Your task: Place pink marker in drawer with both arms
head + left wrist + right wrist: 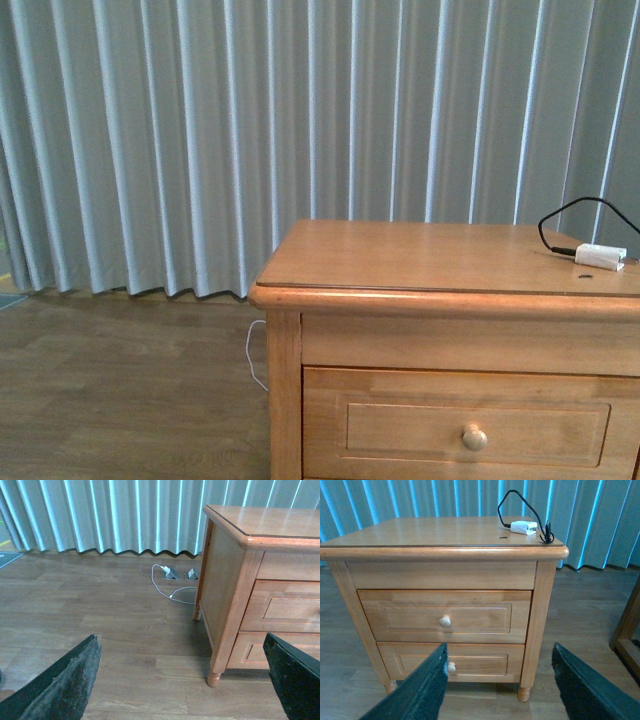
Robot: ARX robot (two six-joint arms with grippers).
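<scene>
The pink marker shows in no view. The light-wood nightstand (400, 262) stands ahead and to the right. Its taller upper drawer (410, 435) with a round knob (474, 436) is shut; it also shows in the right wrist view (480, 617) and partly in the left wrist view (292, 607). My left gripper (182, 682) is open and empty over the wood floor, beside the nightstand's left front leg. My right gripper (500, 682) is open and empty, facing the nightstand's front low down, level with the shallower lower drawer (480, 659). Neither arm shows in the front view.
A white plug with black cable (600, 256) lies on the nightstand's top at the far right; it also shows in the right wrist view (524, 527). Grey curtains (200, 140) hang behind. A white cord and floor sockets (172, 575) lie left of the nightstand. Dark wooden furniture (627, 630) stands to its right.
</scene>
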